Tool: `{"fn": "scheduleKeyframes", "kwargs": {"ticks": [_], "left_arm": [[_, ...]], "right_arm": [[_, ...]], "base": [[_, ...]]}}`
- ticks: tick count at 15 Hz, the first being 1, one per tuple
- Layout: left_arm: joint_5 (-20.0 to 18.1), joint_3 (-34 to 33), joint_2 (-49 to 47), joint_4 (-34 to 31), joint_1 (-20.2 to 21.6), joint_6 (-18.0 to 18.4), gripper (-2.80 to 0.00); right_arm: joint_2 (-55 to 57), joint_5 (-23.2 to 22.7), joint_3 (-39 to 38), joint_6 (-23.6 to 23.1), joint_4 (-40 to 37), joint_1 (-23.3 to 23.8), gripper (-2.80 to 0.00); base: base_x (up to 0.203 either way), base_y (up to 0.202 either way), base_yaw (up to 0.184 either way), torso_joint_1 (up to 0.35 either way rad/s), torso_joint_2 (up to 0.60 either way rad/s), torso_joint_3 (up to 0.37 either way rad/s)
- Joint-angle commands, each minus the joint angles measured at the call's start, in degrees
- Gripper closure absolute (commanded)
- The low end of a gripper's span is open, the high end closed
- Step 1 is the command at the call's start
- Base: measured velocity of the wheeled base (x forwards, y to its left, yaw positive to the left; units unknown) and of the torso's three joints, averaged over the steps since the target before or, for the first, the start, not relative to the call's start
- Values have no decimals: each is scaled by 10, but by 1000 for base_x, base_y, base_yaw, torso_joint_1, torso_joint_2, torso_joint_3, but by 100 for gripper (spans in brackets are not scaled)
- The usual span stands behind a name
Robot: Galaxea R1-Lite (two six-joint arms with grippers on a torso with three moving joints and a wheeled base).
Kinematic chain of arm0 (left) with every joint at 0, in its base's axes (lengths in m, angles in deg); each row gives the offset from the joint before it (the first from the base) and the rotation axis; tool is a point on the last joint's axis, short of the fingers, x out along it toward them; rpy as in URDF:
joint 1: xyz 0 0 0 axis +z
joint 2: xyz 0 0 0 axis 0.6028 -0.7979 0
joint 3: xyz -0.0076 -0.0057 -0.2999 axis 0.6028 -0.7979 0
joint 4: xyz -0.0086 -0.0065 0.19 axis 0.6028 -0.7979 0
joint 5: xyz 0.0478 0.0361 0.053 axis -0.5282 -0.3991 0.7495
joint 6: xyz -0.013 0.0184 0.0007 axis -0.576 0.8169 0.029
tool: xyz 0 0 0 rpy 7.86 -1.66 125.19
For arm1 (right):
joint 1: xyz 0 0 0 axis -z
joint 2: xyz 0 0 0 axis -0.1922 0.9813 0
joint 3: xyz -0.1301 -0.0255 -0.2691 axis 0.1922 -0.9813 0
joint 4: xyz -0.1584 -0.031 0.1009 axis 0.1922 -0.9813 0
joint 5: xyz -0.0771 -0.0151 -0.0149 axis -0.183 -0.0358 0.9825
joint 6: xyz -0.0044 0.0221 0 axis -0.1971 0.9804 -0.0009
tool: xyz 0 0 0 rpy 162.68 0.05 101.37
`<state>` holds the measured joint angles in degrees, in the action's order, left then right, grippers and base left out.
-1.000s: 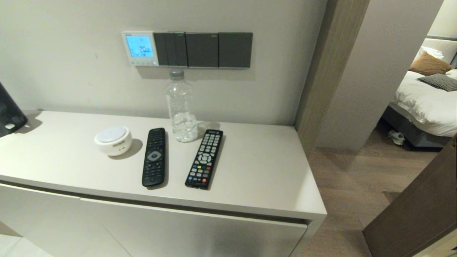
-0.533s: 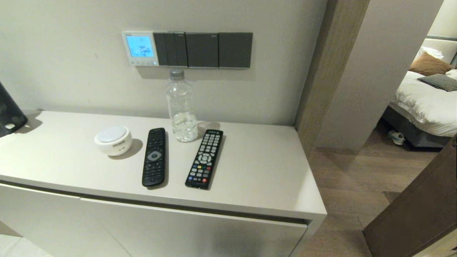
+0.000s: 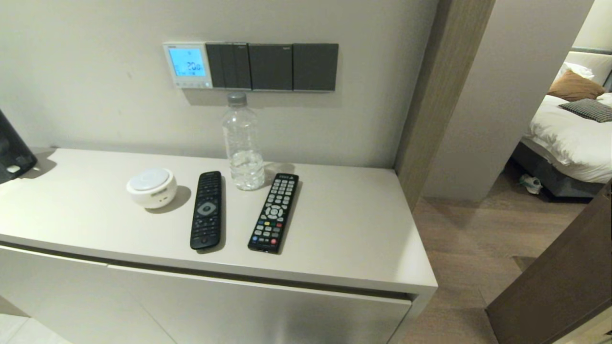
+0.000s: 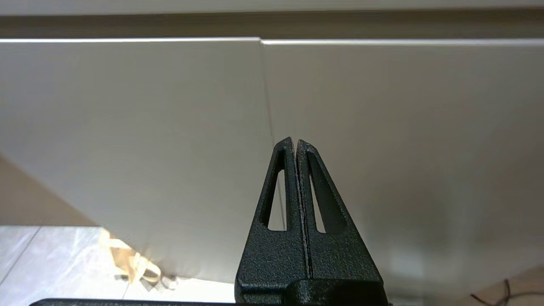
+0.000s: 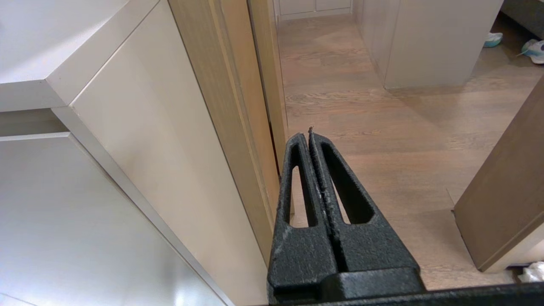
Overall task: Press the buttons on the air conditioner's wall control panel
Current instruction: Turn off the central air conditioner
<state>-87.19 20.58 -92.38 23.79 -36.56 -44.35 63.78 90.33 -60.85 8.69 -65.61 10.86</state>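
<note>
The white wall control panel (image 3: 187, 65) hangs on the wall above the cabinet, its screen glowing light blue with digits. Its row of tiny white buttons (image 3: 192, 84) runs along its lower edge. Neither arm shows in the head view. My left gripper (image 4: 296, 142) is shut and empty, low in front of the cabinet's doors. My right gripper (image 5: 307, 135) is shut and empty, low beside the cabinet's right end, over the wooden floor.
Dark grey switch plates (image 3: 271, 67) sit right of the panel. On the cabinet top (image 3: 354, 229) stand a clear bottle (image 3: 242, 142), a round white device (image 3: 151, 187) and two black remotes (image 3: 207, 209) (image 3: 274, 212). A black object (image 3: 12, 148) is at far left.
</note>
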Motion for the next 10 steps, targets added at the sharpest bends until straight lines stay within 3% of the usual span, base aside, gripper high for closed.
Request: {"fn": "scheduleKeyframes", "kwargs": {"ticks": [1, 10], "left_arm": [[-2, -9, 16, 2, 0, 1, 0], [-4, -21, 42, 30, 0, 4, 0]], "right_arm": [[1, 0, -1, 0, 0, 0, 0], [1, 0, -1, 0, 0, 0, 0]], "base": [[0, 0, 0, 0, 0, 0], [0, 0, 0, 0, 0, 0]]}}
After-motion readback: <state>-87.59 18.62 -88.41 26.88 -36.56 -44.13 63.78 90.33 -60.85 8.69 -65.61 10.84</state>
